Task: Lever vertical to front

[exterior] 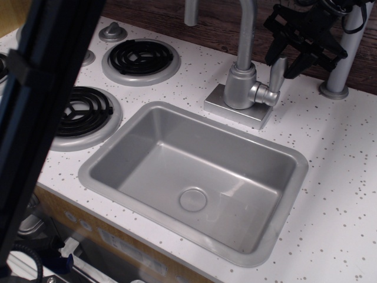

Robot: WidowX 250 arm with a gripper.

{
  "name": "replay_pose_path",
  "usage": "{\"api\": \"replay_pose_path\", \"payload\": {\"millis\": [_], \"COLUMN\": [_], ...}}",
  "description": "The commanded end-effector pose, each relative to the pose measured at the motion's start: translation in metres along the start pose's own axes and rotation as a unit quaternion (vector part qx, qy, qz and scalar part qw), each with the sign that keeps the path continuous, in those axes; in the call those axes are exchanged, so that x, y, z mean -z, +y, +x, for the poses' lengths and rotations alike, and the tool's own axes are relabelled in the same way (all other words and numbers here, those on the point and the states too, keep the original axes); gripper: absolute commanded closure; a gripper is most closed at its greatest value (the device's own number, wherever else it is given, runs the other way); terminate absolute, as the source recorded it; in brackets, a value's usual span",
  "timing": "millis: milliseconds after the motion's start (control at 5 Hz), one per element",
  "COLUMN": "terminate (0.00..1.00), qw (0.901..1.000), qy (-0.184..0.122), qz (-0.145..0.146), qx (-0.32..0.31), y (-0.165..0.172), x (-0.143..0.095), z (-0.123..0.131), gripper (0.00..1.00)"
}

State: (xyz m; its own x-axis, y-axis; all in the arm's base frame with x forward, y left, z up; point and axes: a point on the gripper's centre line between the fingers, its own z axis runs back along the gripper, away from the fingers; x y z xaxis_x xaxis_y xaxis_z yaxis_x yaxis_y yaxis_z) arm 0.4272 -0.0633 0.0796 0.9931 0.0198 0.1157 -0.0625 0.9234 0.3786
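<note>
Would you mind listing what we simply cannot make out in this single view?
- Tool: its dark fingers overlap the lever; contact and jaw opening are unclear.
- Faucet spout: its arch is cut off by the top edge.
- Left burners: partly hidden by a blurred dark post in the foreground.
- Grey pole: its top leaves the frame.

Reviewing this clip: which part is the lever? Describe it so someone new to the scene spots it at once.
Start at the grey sink and go to the faucet on the counter behind it. The lever is the small silver handle standing upright on the faucet's right side, on a short stub. Unlike the tall spout pipe, it is short.
</note>
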Motion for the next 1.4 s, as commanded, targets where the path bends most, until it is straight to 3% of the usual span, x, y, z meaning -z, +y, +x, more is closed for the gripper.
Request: {"api": "replay_pose_path", "payload": {"millis": [0, 600, 1200], "terminate": [0.0, 0.0, 0.0], "qw": [0.9996, 0.9983, 0.9973], "qy": [0.004, 0.047, 0.055], "qz": [0.0, -0.025, -0.042], "qx": [-0.028, -0.024, -0.025], "y": [0.007, 0.003, 0.0], "x": [-0.021, 0.006, 0.023], "z": [-0.022, -0.043, -0.049], "gripper": [1.0, 1.0, 1.0]}}
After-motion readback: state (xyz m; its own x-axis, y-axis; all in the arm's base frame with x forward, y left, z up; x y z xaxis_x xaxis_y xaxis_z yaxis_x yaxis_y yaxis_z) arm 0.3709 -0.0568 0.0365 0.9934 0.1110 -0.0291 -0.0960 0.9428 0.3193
